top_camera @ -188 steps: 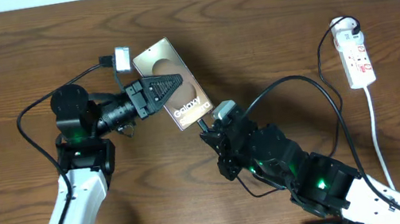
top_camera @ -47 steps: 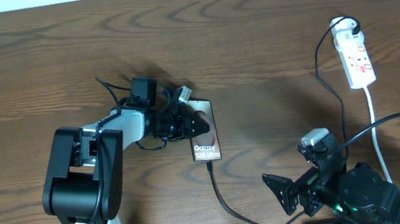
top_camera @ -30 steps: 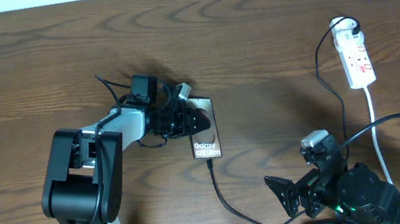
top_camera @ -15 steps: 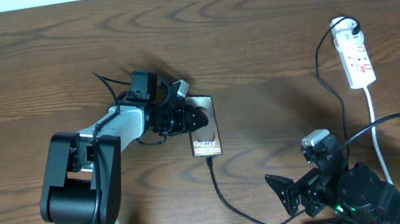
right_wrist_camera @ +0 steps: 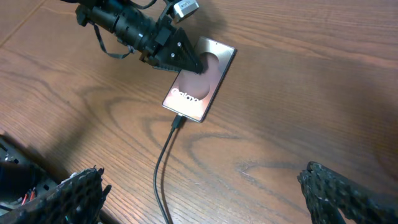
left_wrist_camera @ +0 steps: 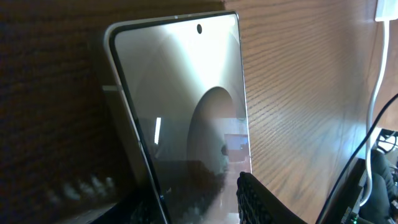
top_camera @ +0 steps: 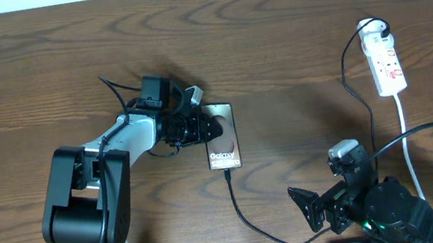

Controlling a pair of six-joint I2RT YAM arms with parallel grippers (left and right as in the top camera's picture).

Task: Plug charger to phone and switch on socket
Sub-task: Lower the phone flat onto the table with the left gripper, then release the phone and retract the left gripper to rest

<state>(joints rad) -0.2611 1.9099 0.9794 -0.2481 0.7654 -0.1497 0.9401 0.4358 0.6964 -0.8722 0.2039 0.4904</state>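
Since 6 s ago: swung from a slant at far left to a near-straight lie mid-table, phone [top_camera: 226, 148]; backed off from phone's lower end to near edge, R gripper [top_camera: 311, 211]. Over last half sec barely any change, only L arm's base link a touch further left. L gripper [top_camera: 207, 128] part open on phone's far-left corner: one finger [left_wrist_camera: 264, 199] laid over the screen, other finger hidden under, jaws some way apart w/ phone between. Can't tell if phone sits fully flat on table [top_camera: 291, 40] or is tipped up a bit on L side. R gripper spread wide, fingers [right_wrist_camera: 78, 193] far apart at both frame edges, holding and touching nothing, well apart from phone. Charger [top_camera: 232, 197] seated in phone's near end, then curving along the wood toward R arm's base; nothing lying across it. Socket [top_camera: 387, 64] far right, well apart from both grippers, black plug [top_camera: 382, 26] at its far end, white lead [top_camera: 407, 143] running toward near edge past R arm. Phone's long axis approx far-to-near, camera-hole end away from robot, "Galaxy" lettering and port end toward robot, screen up.
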